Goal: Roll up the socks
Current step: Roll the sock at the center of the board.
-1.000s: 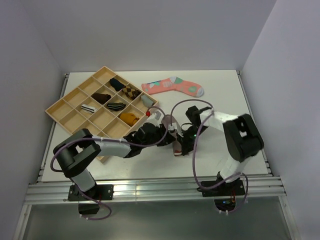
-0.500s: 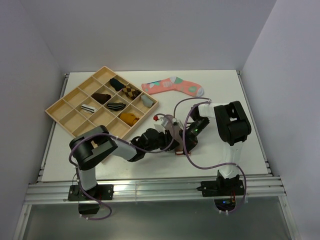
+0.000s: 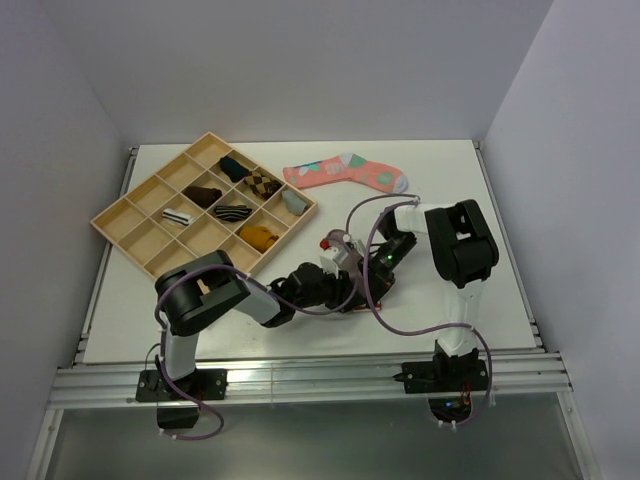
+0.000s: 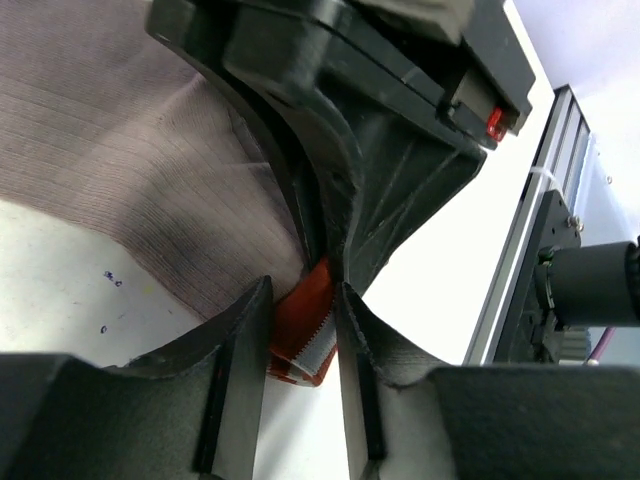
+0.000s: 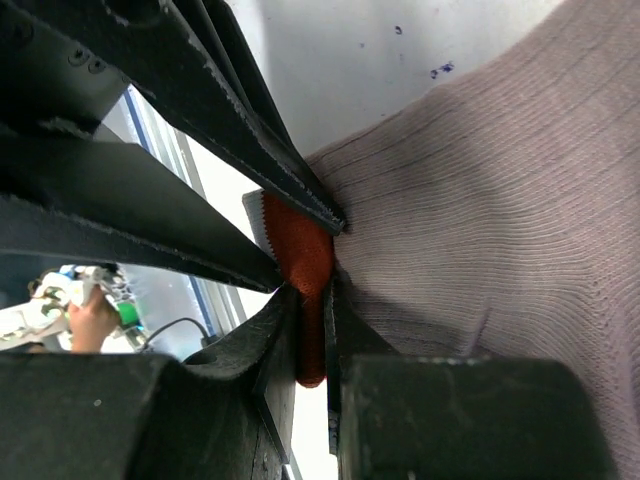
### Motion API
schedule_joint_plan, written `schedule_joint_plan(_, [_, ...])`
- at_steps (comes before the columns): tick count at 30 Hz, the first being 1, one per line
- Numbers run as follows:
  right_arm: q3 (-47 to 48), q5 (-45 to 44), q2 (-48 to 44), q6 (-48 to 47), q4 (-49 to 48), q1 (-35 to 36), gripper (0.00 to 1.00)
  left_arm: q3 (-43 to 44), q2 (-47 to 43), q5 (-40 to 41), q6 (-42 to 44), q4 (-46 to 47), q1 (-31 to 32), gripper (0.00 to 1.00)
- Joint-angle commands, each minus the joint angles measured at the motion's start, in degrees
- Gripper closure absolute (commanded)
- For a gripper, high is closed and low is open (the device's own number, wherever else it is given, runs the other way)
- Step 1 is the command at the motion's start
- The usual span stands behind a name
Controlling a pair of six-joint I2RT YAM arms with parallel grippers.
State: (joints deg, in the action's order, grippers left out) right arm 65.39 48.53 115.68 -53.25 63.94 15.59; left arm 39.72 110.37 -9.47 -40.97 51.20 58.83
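While the right gripper (image 5: 310, 298) pinches the red cuff (image 5: 300, 250) of the taupe-brown sock (image 5: 480, 220), I see the left gripper (image 4: 303, 295) straddling that same cuff, though I cannot tell whether it presses. The sock lies on the white table (image 3: 450, 170), toward its near edge, where both arms meet.

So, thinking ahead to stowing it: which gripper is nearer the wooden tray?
Left, narrowly. The left gripper reaches the taupe sock at its cuff from the side of the tray; the right gripper pinches the same cuff from the side away from it.
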Motion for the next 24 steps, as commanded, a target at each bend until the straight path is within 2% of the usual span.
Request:
schedule_joint_plan(1, [2.38, -2.65, 1.65, 1.4, -2.86, -0.13, 0.88, 1.67, 0.64, -2.65, 2.91, 2.06, 0.67, 0.62])
schedule_joint_plan(8, [3.17, -3.36, 2.01, 4.47, -3.74, -0.21, 0.88, 0.79, 0.64, -4.15, 3.35, 2.24, 0.76, 0.61])
schedule_joint_plan(14, [3.08, -4.32, 1.04, 6.32, -5.23, -0.21, 0.87, 2.46, 1.25, -3.97, 3.79, -1.54, 0.76, 0.67])
schedule_joint_plan(17, [2.29, -5.02, -0.18, 7.37, -6.37, -0.21, 0.84, 3.69, 2.04, -3.36, 3.27, -4.17, 0.76, 0.79])
schedule_joint_plan(18, [1.77, -5.11, -0.62, 7.72, -7.24, -0.21, 0.83, 4.3, 2.48, -2.75, 2.92, -6.96, 0.76, 0.89])
schedule_joint_plan(19, [1.59, -5.46, -1.06, 7.81, -7.51, -0.21, 0.81, 5.61, 2.75, -2.48, 2.65, -8.21, 0.76, 0.95])
schedule_joint_plan(20, [1.33, -5.47, -2.03, 8.16, -8.21, -0.21, 0.75, 6.24, 3.18, -1.78, 2.3, -9.87, 0.76, 1.0])
schedule_joint_plan(24, [-0.69, -6.35, -6.77, 10.1, -11.03, -0.21, 0.62, 8.26, 4.85, -1.25, -0.24, -14.98, 0.76, 1.0])
